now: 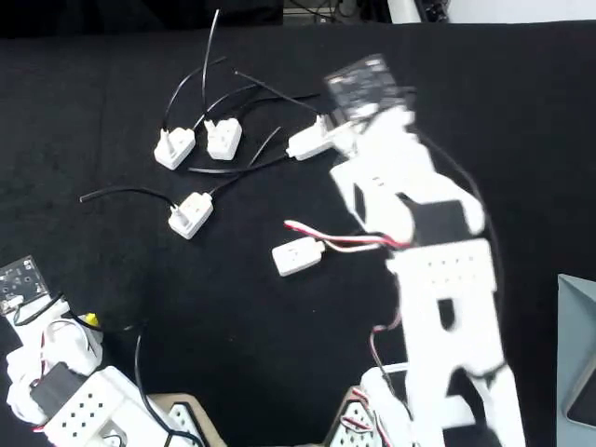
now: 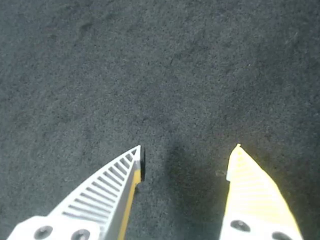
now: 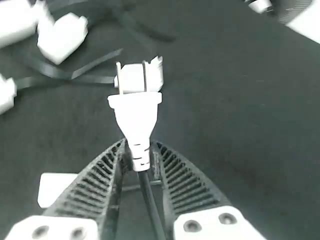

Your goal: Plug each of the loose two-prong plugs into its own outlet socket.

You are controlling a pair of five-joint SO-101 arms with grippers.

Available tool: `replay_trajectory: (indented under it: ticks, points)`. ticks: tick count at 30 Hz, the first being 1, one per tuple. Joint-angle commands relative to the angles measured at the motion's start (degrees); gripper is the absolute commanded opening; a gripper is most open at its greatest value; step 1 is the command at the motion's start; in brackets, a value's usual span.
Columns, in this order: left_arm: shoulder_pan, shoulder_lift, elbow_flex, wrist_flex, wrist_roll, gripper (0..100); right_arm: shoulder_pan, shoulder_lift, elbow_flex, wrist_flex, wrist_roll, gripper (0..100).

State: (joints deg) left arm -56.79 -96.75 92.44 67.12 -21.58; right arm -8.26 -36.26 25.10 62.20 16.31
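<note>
My right gripper point(image 3: 137, 157) is shut on the cord end of a white two-prong plug point(image 3: 134, 112). The plug's prongs are bare; a small white socket piece point(image 3: 137, 77) lies on the mat beyond them. From above, this plug point(image 1: 310, 142) hangs at the tip of the right arm, near the back middle of the black mat. Three more white corded pieces point(image 1: 174, 146), point(image 1: 223, 138), point(image 1: 191, 214) lie to its left. A white socket block point(image 1: 298, 254) lies in the middle. My left gripper point(image 2: 187, 150) stands open over bare mat with nothing between its fingers.
The left arm point(image 1: 56, 372) sits low at the front left corner. The right arm point(image 1: 447, 307) stretches from the front right toward the back. Black cords point(image 1: 200, 88) trail from the plugs toward the back. A grey object point(image 1: 577, 345) lies at the right edge.
</note>
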Motion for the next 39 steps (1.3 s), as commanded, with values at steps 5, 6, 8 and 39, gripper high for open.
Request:
replay_trajectory:
  ticks: [5,6,8,39]
  points:
    - [0.04,-0.35,-0.48,-1.05,-0.53,28,4.13,-5.67,2.42,3.25,-18.02,27.0]
    - [0.04,-0.35,-0.48,-1.05,-0.53,28,4.84,-5.67,2.42,3.69,-18.20,26.6]
    - [0.04,-0.35,-0.48,-1.05,-0.53,28,6.24,-5.76,2.24,4.13,-18.20,24.7]
    - [0.04,-0.35,-0.48,-1.05,-0.53,28,1.85,40.48,-23.87,19.34,-51.60,17.4]
